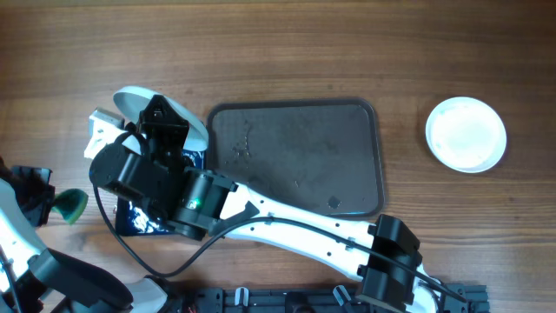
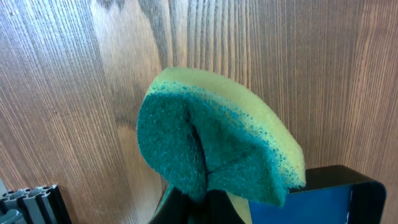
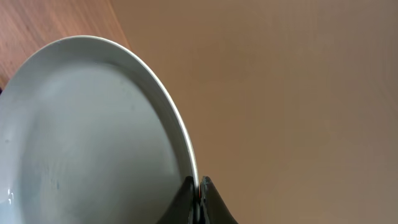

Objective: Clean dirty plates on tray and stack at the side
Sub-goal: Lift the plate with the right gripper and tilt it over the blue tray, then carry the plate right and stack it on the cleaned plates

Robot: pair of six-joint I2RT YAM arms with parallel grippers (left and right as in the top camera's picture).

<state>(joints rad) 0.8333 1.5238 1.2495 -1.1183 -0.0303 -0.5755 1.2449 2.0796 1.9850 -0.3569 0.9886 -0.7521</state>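
The right arm (image 1: pixel 295 228) reaches from its base at the near edge far across to the left. Its long white link lies low and almost level, then bends at a black joint where a small green light glows. From there the wrist turns away from the base and tips over. The right gripper (image 3: pixel 198 191) is pinched tight on the rim of a plate (image 3: pixel 81 137), its fingers nearly meeting. The left arm (image 1: pixel 17 235) sits tucked at the near left corner. The left gripper (image 1: pixel 52 203) points down, clamped on a folded sponge (image 2: pixel 211 149).
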